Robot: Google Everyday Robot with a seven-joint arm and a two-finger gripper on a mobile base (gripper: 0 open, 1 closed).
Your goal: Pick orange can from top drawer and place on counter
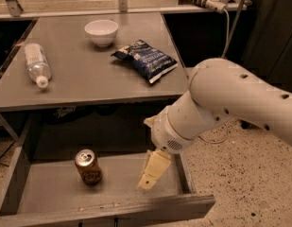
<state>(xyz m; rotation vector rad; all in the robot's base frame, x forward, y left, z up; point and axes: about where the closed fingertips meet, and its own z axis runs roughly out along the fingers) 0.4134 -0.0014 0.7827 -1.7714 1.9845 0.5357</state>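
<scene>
Hovering fingers (152, 173) in top drawer (118, 211); one orange can (88, 167) beside.

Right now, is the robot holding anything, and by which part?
Nothing is held. The gripper hangs empty inside the open drawer, apart from the orange can, which stands untouched beside it.

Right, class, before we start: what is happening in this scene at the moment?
A one-armed robot is reaching into the open top drawer. Its gripper hangs low inside the drawer, to the right of the orange can and apart from it. The can stands upright on the drawer floor, not yet grasped. On the counter above are a water bottle, a white bowl and a chip bag.
</scene>
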